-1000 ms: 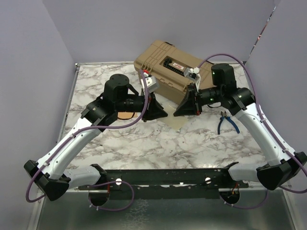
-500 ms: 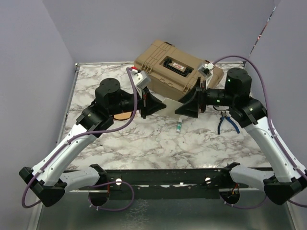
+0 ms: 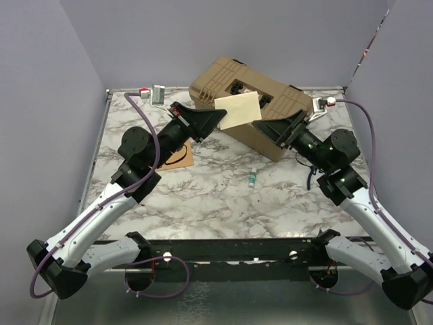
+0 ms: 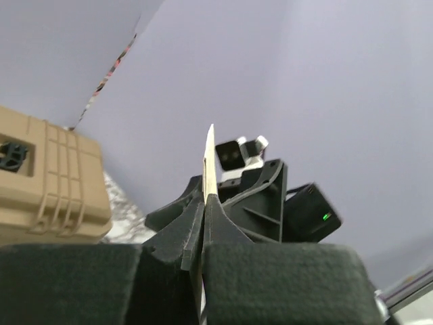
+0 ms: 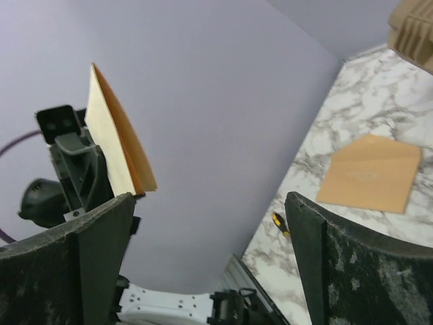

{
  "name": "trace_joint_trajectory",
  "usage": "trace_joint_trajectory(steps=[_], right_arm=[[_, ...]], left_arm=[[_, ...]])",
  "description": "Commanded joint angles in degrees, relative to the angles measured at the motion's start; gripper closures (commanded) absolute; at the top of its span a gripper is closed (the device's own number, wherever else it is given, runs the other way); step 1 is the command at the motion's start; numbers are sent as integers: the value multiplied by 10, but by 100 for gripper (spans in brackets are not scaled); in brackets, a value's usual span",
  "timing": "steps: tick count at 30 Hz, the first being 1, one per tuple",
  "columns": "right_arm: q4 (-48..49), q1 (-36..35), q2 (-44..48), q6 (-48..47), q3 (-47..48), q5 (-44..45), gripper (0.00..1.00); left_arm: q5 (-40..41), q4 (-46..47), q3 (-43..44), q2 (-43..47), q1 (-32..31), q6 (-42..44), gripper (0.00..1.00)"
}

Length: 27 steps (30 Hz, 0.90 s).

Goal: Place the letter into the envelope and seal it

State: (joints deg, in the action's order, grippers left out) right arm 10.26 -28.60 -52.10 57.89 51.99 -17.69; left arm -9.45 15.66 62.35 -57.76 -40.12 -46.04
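Note:
The pale letter [image 3: 238, 108] is lifted in the air over the tan case, with my left gripper [image 3: 215, 118] shut on its left edge. In the left wrist view the letter [image 4: 210, 159] shows edge-on, rising from the shut left gripper [image 4: 204, 203]. My right gripper [image 3: 270, 128] stands open just right of the sheet, holding nothing. Through the open right gripper [image 5: 210, 230] I see the letter [image 5: 115, 145] and the orange-brown envelope [image 5: 369, 172] lying flat on the table. From above, the envelope [image 3: 179, 158] is partly hidden under the left arm.
A tan hard case [image 3: 260, 101] stands at the back of the marble table [image 3: 203, 203]. A small glue stick [image 3: 252, 178] lies mid-table. Blue-handled pliers [image 3: 311, 177] lie under the right arm. A small yellow and black tool [image 5: 279, 220] lies near the left edge.
Both arms rose higher with the letter. The right gripper opened, released the sheet and drew back right. The left gripper closed and carried the letter up over the case.

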Motion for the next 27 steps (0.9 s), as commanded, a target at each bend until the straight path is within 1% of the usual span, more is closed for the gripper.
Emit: trace_joint_trajectory(steps=[1, 4, 6, 9, 15, 19, 22, 24, 27], right_arm=[[169, -23, -31, 72, 16, 46, 3], [255, -35, -63, 76, 13, 52, 3], [284, -45, -87, 76, 19, 63, 3], [330, -59, -124, 75, 32, 67, 8], [379, -84, -168, 66, 57, 81, 33], [406, -88, -184, 64, 64, 85, 44], [398, -88, -202, 71, 91, 68, 60], [382, -92, -214, 73, 108, 63, 65], [379, -96, -220, 70, 116, 64, 69]], left_arm=[[73, 129, -22, -6, 0, -139, 100], [88, 147, -27, -13, 0, -174, 100], [90, 156, -32, -16, 1, -190, 100], [110, 170, -40, -21, 0, -205, 100], [123, 184, -55, -21, 0, -218, 100], [128, 185, -65, -16, 0, -218, 100], [128, 187, -72, -18, 0, -226, 100], [129, 197, -76, -20, 0, -241, 100], [130, 203, -71, -22, 0, -245, 100]])
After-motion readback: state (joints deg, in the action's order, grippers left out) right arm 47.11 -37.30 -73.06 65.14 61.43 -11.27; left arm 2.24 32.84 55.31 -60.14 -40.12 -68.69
